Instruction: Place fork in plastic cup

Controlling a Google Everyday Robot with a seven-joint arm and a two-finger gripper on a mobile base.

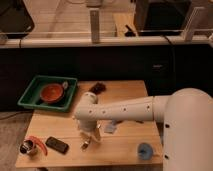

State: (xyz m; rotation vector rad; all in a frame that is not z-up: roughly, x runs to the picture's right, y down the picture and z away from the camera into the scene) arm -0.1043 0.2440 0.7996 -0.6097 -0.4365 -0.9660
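While poised low over the wooden table, showed the gripper at the end of the single white arm, pointed straight down. Could tell that the jaws stood well apart. Found the fork directly beneath the jaws, at or touching their tips, not gripped but merely lying on the wood. Appeared slanted in its long axis, with the tine end too small to pick out. Found the plastic cup well apart from the jaws, on the side toward the robot's body and near the table's front edge, rim apparently upward. Noted the black phone and the metal cup on the opposite side of the jaws, off that line. Judged the coming move to turn on a sideways carry from beneath the jaws to the cup, with the fork's long axis tipped upright to enter the round rim; with one arm only, no nearer one to choose.
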